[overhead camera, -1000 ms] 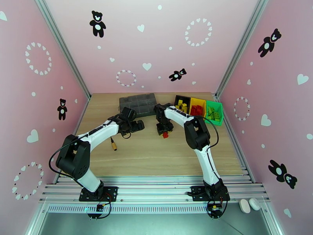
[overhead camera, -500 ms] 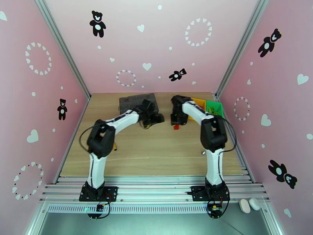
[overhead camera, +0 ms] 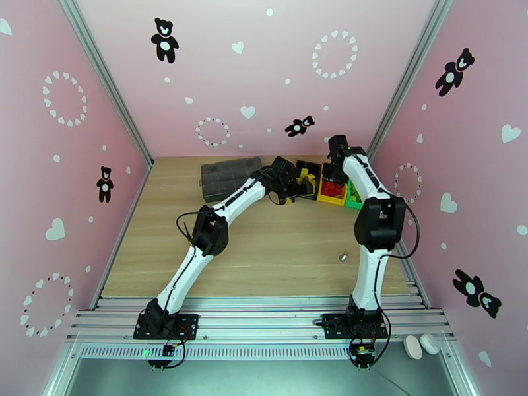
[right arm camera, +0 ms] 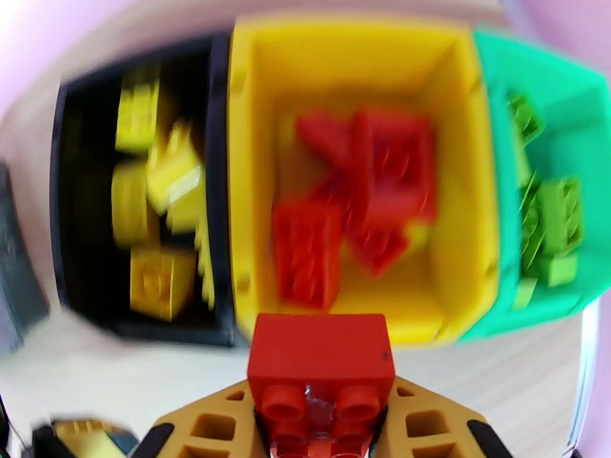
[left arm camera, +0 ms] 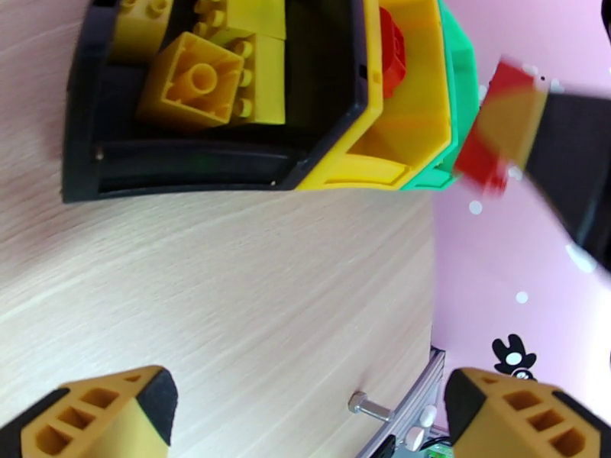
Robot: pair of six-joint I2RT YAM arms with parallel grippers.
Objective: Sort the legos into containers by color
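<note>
Our right end effector (right arm camera: 321, 421) is clamped on a red brick (right arm camera: 321, 349), studs facing the wrist camera. The yellow bin (right arm camera: 344, 32) lies below and just ahead of it. The red bricks (right arm camera: 389, 169) already lie in that bin, so we judge the step in hand to be dropping this one among them.

From the wrist, the held brick hangs over the bin's near wall, not over its middle. We would carry it a little farther forward first, so it cannot catch the rim and tumble onto the worktop (left arm camera: 229, 284). The wrist picture is smeared, so we would let the arm settle, then part the jaws low over the pile to limit bouncing.

Sideways aim matters too. The black bin (left arm camera: 191, 173) with its yellow bricks (left arm camera: 202, 78) sits directly to the left of the end effector. The green bin (right arm camera: 535, 78) with its green bricks (right arm camera: 561, 215) sits directly to the right. The walls between them are thin, so we would stay centred.

Our left end effector (left arm camera: 305, 410) hangs near the front of the black bin with its jaws spread wide and nothing between them. It is near the drop, so we would keep it outside the yellow bin while the right arm lets go.
</note>
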